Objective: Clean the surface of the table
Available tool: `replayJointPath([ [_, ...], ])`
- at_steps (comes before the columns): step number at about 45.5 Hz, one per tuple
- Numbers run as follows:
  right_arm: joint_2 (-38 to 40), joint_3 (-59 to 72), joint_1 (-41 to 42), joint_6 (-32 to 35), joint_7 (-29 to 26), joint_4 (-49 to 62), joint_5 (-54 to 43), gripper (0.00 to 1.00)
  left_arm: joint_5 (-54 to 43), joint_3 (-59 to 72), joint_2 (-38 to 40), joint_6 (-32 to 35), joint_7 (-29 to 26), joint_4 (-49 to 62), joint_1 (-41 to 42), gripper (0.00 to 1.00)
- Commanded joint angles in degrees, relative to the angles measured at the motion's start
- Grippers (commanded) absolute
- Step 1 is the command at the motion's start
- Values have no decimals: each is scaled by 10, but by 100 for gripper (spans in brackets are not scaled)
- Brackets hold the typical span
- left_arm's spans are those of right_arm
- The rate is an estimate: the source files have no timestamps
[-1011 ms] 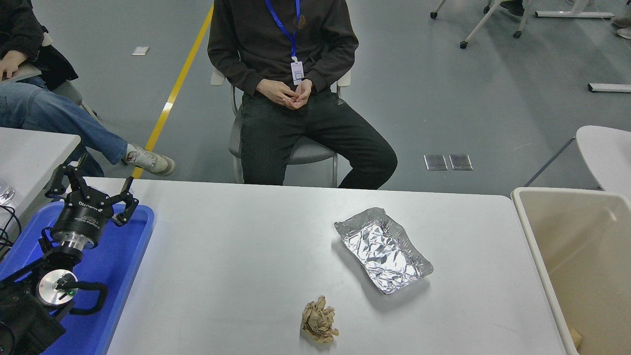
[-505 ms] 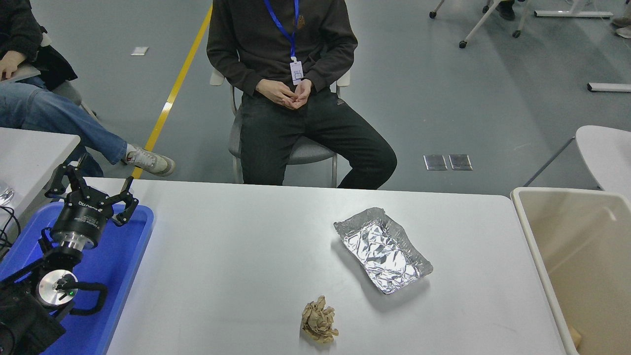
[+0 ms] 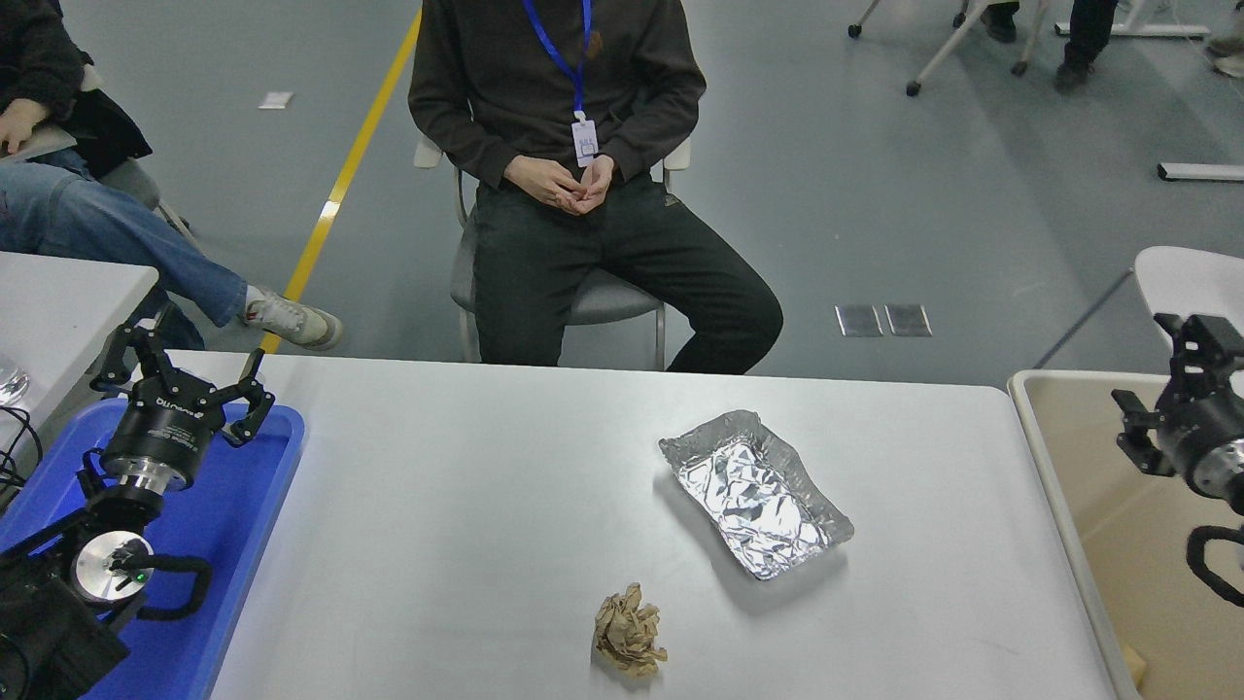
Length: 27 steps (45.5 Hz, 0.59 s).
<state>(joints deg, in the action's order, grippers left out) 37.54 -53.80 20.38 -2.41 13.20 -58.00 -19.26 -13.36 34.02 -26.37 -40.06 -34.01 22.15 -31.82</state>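
Note:
The table surface (image 3: 466, 525) is a wide light grey-white top. On it lie a crumpled silver foil tray (image 3: 756, 496) right of centre and a crumpled brown paper ball (image 3: 630, 632) near the front edge. My right gripper (image 3: 1161, 384) is open and empty. It hangs over the beige bin at the right edge, well right of the foil tray. My left gripper (image 3: 185, 374) is open and empty, parked over the blue tray at the lower left.
A beige plastic bin (image 3: 1045, 457) stands against the table's right end. A blue tray (image 3: 243, 525) lies at the left end. A person (image 3: 573, 185) sits at the far side with hands clasped. Another person's legs (image 3: 117, 243) show at the upper left.
My right arm has come into view from the right edge, over the beige bin. The foil tray, the paper ball and the left arm have not moved.

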Motion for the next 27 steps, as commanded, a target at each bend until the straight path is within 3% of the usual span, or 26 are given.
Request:
replayJointPath([
  [1,-41,-11,-25,57,19,-39,9,99,0,0,0,0,0,0,0,100],
  [15,-155,-17,2,96,132,92,8,100,0,1,0,0,0,0,0,100],
  [27,-206,-39,39,111,153,172,8,100,0,1,0,0,0,1,0,100],
])
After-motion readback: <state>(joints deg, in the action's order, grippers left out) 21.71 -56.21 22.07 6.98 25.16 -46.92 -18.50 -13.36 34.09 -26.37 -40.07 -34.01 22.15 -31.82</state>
